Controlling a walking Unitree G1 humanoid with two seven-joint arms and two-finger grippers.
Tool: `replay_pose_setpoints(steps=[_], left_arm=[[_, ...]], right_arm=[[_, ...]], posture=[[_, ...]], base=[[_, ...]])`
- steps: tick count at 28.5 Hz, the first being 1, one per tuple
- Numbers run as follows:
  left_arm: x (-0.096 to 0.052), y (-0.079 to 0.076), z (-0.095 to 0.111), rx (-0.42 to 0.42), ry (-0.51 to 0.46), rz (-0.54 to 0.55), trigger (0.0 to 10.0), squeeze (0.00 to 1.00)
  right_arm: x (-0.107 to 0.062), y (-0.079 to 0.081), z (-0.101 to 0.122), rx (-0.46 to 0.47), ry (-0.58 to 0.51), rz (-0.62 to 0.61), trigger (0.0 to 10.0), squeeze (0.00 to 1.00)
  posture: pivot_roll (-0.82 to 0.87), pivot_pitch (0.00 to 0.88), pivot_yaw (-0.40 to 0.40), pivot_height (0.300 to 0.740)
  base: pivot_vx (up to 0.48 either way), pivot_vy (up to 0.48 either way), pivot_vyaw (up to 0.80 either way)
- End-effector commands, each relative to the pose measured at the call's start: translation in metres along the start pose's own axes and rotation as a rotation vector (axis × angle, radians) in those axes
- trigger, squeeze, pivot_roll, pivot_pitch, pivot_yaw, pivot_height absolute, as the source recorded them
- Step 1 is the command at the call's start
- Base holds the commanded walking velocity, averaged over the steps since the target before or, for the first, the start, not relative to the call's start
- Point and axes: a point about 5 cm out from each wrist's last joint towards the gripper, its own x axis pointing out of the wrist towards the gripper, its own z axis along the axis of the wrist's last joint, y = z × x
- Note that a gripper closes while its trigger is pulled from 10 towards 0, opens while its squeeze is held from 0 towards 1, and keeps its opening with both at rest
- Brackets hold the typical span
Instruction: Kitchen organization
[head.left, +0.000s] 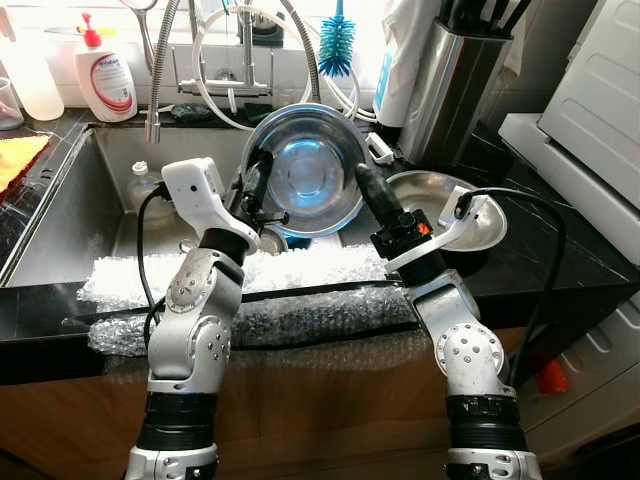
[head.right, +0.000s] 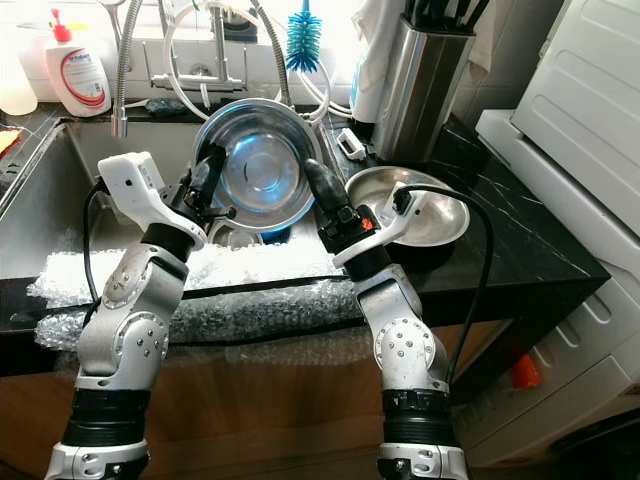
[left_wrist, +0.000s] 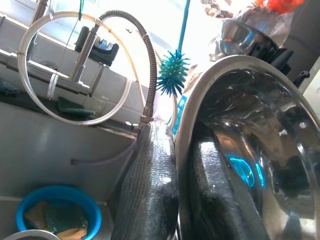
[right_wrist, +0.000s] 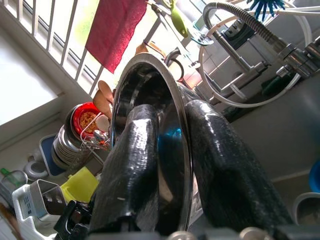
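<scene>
- Steel mixing bowl (head.left: 305, 175) is held up on edge over the sink (head.left: 80, 210), its hollow facing the robot, between the two grippers.
- Left gripper (head.left: 256, 168) pinches the bowl's left rim; in the left wrist view one finger (left_wrist: 150, 185) lies outside the rim and the other inside, closed down to the metal's thickness.
- Right gripper (head.left: 368, 185) stands open around the right rim, one finger (right_wrist: 131, 165) inside the bowl and one behind it.
- Steel lid or shallow pan (head.left: 450, 215) rests on the black tabletop (head.left: 560, 260), just right of the bowl.
- Bubble wrap (head.left: 300, 295) drapes over the sink's front edge.
- Blue bottle brush (head.left: 337, 45) hangs behind the bowl, beside the faucet hose (head.left: 165, 60).
- Soap bottle (head.left: 105, 75) with a red pump stands at the back left; its label is too small to read.
- Steel knife block (head.left: 455, 85) stands at the back right.
</scene>
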Motion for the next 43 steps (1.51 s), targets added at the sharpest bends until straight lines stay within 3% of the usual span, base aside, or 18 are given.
replay_pose_setpoints(steps=[1,6,10,13,14,16,17,21,22,23,26,32,34,37,43], left_arm=[[0.002,0.01,0.011,-0.017,-0.057,0.086,0.0,0.0],[0.003,0.023,0.024,-0.053,-0.15,0.202,0.0,0.0],[-0.003,0.047,0.043,-0.086,-0.289,0.403,0.0,0.0],[-0.003,0.048,0.044,-0.087,-0.294,0.41,0.0,0.0],[-0.004,0.052,0.047,-0.003,-0.297,0.436,4.3,0.0],[-0.005,0.055,0.048,0.068,-0.291,0.454,4.3,0.0],[-0.005,0.057,0.046,0.109,-0.271,0.459,10.0,0.0],[-0.008,0.068,0.035,0.193,-0.202,0.506,10.0,0.0],[-0.008,0.068,0.035,0.193,-0.202,0.506,10.0,0.0],[-0.009,0.07,0.03,0.221,-0.178,0.503,10.0,0.0],[-0.009,0.072,0.023,0.269,-0.14,0.486,10.0,0.0],[-0.01,0.076,0.016,0.26,-0.103,0.509,10.0,0.0],[-0.009,0.077,0.011,0.291,-0.069,0.497,10.0,0.0],[-0.005,0.073,-0.004,0.402,0.039,0.408,10.0,0.0],[-0.003,0.068,-0.025,0.434,0.135,0.345,10.0,0.0]], right_arm=[[0.005,0.008,0.006,-0.032,-0.016,0.044,10.0,0.0],[0.005,0.007,0.005,-0.04,-0.007,0.037,10.0,0.0],[0.004,0.005,0.004,-0.064,0.002,0.016,10.0,0.0],[0.004,0.005,0.004,-0.065,0.002,0.015,10.0,0.0],[0.005,0.002,0.006,-0.118,0.007,-0.025,10.0,0.0],[0.005,0.0,0.007,-0.169,0.013,-0.055,10.0,0.0],[0.006,-0.001,0.008,-0.217,0.018,-0.082,10.0,0.0],[0.01,0.001,0.006,-0.744,0.118,-0.176,10.0,0.0],[0.01,0.001,0.006,-0.744,0.118,-0.176,10.0,0.0],[0.009,0.007,0.007,-0.842,0.106,-0.17,10.0,0.0],[0.006,0.013,0.012,-0.894,0.064,-0.181,10.0,0.0],[0.0,0.013,0.013,-0.931,0.05,-0.208,10.0,0.0],[-0.005,0.008,0.015,-0.937,0.045,-0.251,10.0,0.0],[-0.013,-0.003,0.018,-0.959,0.05,-0.316,10.0,0.0],[-0.02,-0.01,0.016,-0.932,0.013,-0.399,10.0,0.0]], posture=[[0.03,0.0,-0.115,0.74],[0.02,0.0,-0.115,0.74],[0.02,0.0,-0.115,0.74],[0.02,0.0,-0.115,0.74],[0.02,0.0,-0.114,0.74],[0.02,0.0,-0.114,0.74],[0.03,0.0,-0.113,0.74],[0.01,0.0,-0.106,0.74],[0.01,0.0,-0.106,0.74],[0.01,0.0,-0.103,0.74],[0.0,0.0,-0.098,0.74],[0.0,0.0,-0.095,0.74],[0.0,0.0,-0.094,0.74],[0.0,0.003,-0.093,0.74],[0.0,0.0,-0.09,0.74]], base=[[0.0,0.0,0.0],[0.0,0.0,0.0],[0.0,0.0,0.0],[0.0,0.0,0.0],[0.0,0.0,0.0],[0.0,0.0,0.0],[0.0,0.0,0.0],[0.0,0.0,0.0],[0.0,0.0,0.0],[0.0,0.0,0.0],[0.0,0.0,0.0],[0.0,0.0,0.0],[0.0,0.0,0.0],[0.0,0.0,0.0],[0.0,0.0,0.0]])
